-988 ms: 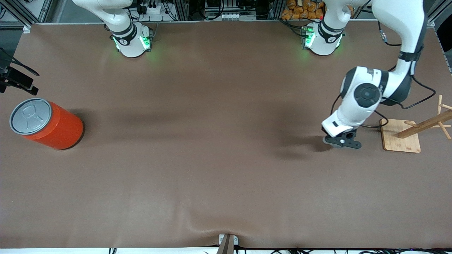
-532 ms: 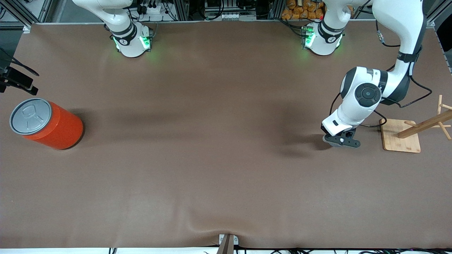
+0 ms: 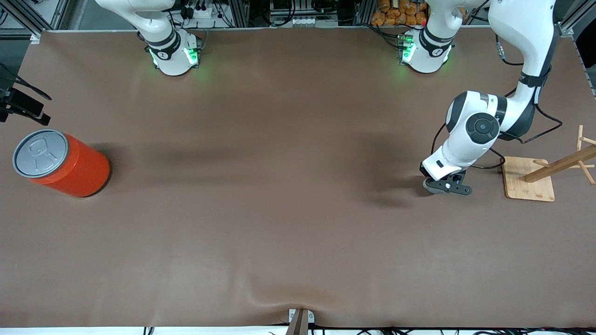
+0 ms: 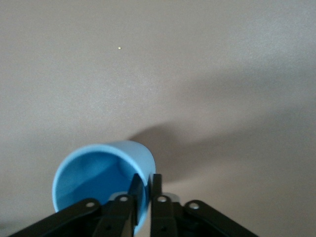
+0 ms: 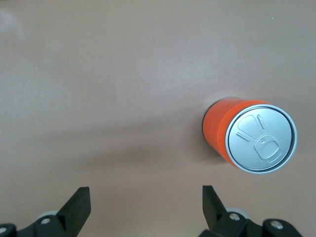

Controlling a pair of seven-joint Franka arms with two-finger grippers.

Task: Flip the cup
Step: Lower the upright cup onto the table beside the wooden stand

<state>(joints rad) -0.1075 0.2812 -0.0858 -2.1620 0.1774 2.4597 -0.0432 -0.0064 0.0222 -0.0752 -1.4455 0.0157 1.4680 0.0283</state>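
Observation:
The light-blue cup [image 4: 96, 173] shows only in the left wrist view, its open mouth toward that camera. My left gripper [image 4: 145, 178] is shut on the cup's wall at the rim, one finger inside and one outside. In the front view the left gripper [image 3: 446, 186] hangs low over the table beside the wooden stand, and the hand hides the cup. I cannot tell whether the cup touches the table. My right gripper [image 5: 145, 195] is open and empty, high above the table beside the orange can, and that arm waits.
A big orange can [image 3: 63, 164] with a grey lid stands at the right arm's end of the table; it also shows in the right wrist view [image 5: 249, 136]. A wooden peg stand on a square base [image 3: 528, 184] stands at the left arm's end, close to the left gripper.
My left arm has shifted slightly away from the wooden stand toward the right arm's end, still shut on the cup. The can and the right arm have not moved.

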